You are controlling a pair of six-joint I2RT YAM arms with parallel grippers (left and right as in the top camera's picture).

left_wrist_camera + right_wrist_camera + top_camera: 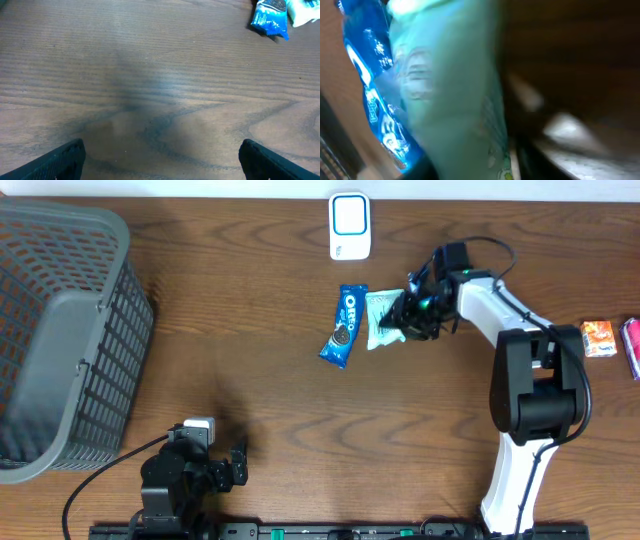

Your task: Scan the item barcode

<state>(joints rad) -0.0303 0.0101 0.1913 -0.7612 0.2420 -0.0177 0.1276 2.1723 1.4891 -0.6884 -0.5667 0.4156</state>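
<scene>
Two snack packs lie mid-table on the brown wooden table (250, 330): a blue Oreo cookie packet (344, 327) and, right up against its right side, a pale mint-green plastic packet (380, 318). The right gripper (408, 315) is down at the green packet's right edge. Its wrist cam is basically all blurry green wrapper (450, 90) with the Oreo pack (365, 85) peeking in at the left, so honestly I can't tell if the jaws are clamped on it or just around it.

The white box-shaped scanner (349, 225) sits near the far edge of the table, a bit beyond both packs and not touching either.

The left gripper (238, 463) is parked at the near edge, well apart from everything, with its jaws spread wide (160, 160) over bare wood and nothing between them. A grey plastic mesh basket (60, 330) takes up the far left, and a small orange packet (598, 338) lies way out right.
</scene>
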